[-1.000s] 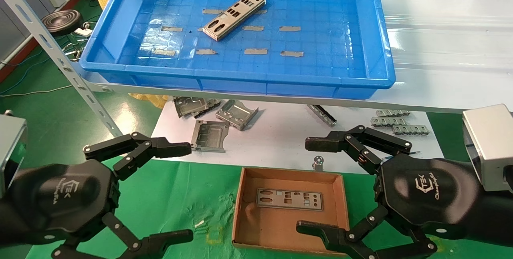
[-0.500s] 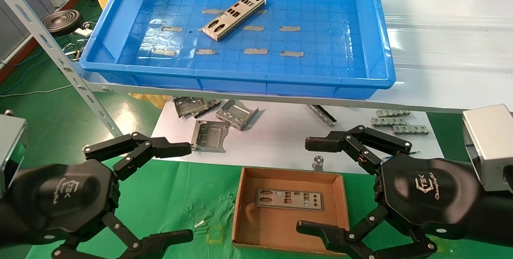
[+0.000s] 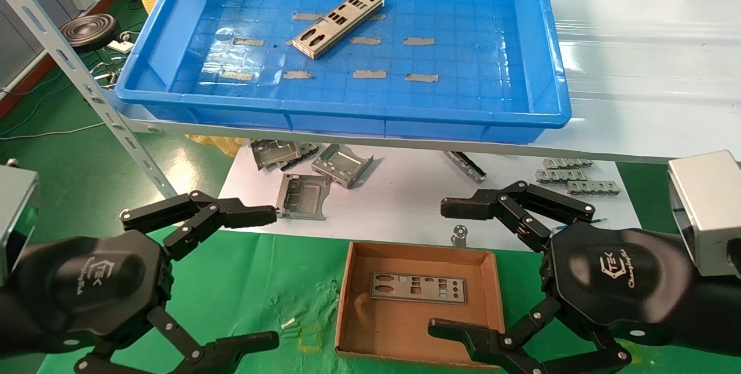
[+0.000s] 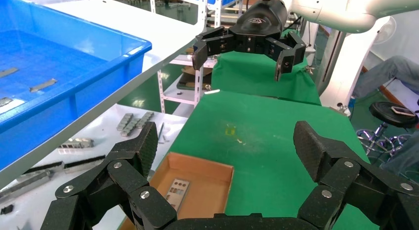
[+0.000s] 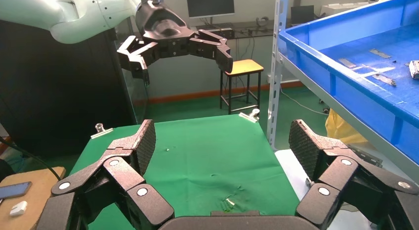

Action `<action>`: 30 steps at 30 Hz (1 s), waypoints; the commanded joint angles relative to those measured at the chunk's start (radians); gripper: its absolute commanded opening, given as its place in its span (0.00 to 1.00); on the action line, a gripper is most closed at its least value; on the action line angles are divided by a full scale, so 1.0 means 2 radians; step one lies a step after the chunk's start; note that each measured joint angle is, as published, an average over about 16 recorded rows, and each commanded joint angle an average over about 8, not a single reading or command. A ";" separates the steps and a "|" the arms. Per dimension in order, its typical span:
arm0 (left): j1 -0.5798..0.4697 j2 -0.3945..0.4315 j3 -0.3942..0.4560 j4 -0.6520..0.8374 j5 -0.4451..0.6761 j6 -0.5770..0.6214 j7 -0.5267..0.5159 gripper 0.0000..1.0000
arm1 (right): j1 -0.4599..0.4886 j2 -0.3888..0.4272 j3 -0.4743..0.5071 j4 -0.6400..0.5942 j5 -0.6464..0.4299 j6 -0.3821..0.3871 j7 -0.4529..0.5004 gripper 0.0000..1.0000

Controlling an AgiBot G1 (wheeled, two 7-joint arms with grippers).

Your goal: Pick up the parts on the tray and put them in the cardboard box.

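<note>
Head view: left claw (image 3: 263, 272) and right claw (image 3: 448, 267) hang spread wide, empty, flanking the cardboard box (image 3: 347, 299).

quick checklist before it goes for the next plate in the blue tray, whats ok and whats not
1. Part left in the tray: ok, one plate lies flat and diagonal, nothing on it.
2. Left claw free to grasp: ok, open and empty.
3. Right claw free: ok, open and empty.
4. Room in the cardboard box: ok, one plate lies flat, bare floor beside it.
5. Claws near the tray: not ok, both hang well above the box.
</note>
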 commanded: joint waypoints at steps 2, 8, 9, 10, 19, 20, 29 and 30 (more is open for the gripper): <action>0.000 0.000 0.000 0.000 0.000 0.000 0.000 1.00 | 0.000 0.000 0.000 0.000 0.000 0.000 0.000 0.88; 0.000 0.000 0.000 0.000 0.000 0.000 0.000 1.00 | 0.000 0.000 0.000 0.000 0.000 0.000 0.000 0.12; 0.000 0.000 0.000 0.000 0.000 0.000 0.000 1.00 | 0.000 0.000 0.000 0.000 0.000 0.000 0.000 0.00; 0.000 0.000 0.000 0.000 0.000 0.000 0.000 1.00 | 0.000 0.000 0.000 0.000 0.000 0.000 0.000 0.00; 0.000 0.000 0.000 0.000 0.000 0.000 0.000 1.00 | 0.000 0.000 0.000 0.000 0.000 0.000 0.000 0.00; 0.000 0.000 0.000 0.000 0.000 0.000 0.000 1.00 | 0.000 0.000 0.000 0.000 0.000 0.000 0.000 0.00; 0.000 0.000 0.000 0.000 0.000 0.000 0.000 1.00 | 0.000 0.000 0.000 0.000 0.000 0.000 0.000 0.00; 0.000 0.000 0.000 0.000 0.000 0.000 0.000 1.00 | 0.000 0.000 0.000 0.000 0.000 0.000 0.000 0.00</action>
